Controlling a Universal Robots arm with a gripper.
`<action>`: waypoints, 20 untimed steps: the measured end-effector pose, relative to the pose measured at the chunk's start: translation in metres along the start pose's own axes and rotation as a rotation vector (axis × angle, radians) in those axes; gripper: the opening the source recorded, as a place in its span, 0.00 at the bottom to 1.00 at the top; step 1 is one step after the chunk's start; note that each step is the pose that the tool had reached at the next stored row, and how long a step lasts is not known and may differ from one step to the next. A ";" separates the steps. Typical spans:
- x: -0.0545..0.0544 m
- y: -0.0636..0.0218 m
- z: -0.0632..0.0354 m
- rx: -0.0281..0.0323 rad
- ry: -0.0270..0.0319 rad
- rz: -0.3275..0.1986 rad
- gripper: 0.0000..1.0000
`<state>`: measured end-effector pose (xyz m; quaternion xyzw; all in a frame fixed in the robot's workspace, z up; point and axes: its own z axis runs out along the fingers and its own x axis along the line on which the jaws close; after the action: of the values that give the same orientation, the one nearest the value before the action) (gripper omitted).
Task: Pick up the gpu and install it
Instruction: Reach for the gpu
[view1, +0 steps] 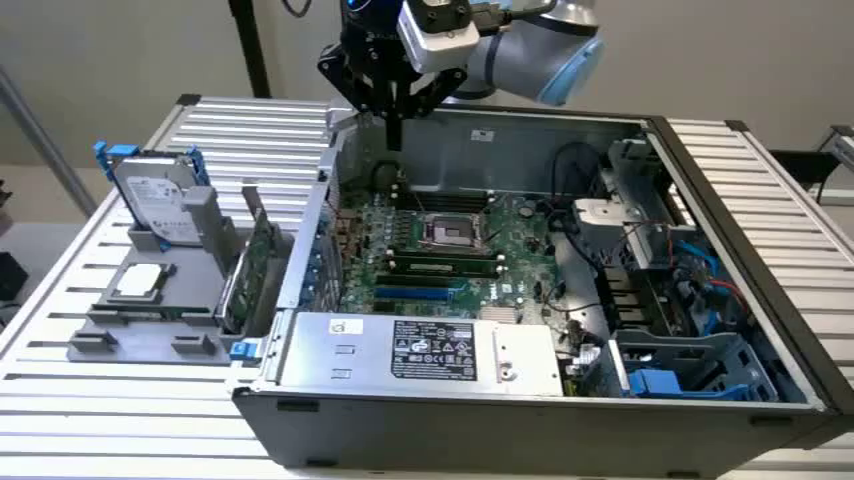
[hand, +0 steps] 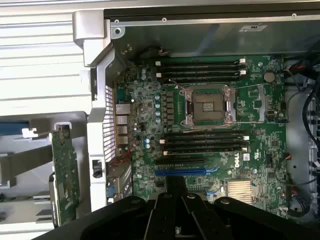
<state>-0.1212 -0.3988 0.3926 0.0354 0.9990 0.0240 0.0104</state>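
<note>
While gripper (view1: 395, 140) is hovering empty above the case (view1: 534, 140), fingers (view1: 394, 120) pressed together | risk: clipping its wall reaching the card (view1: 264, 268).

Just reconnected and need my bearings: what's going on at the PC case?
The arm's tool hangs shut and empty above the open computer case, over the motherboard. The gpu stands upright in the grey holder outside the case, on the exterior view's left, not yet picked up.
</note>
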 end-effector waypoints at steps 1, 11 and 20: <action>0.000 0.0000 0.0000 0.0000 0.0000 0.000 0.11; 0.000 0.0000 0.0000 0.0000 0.0000 0.000 0.11; 0.024 -0.0020 -0.0004 0.0000 0.0000 0.000 0.11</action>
<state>-0.1452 -0.3991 0.3924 0.0354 0.9990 0.0240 0.0104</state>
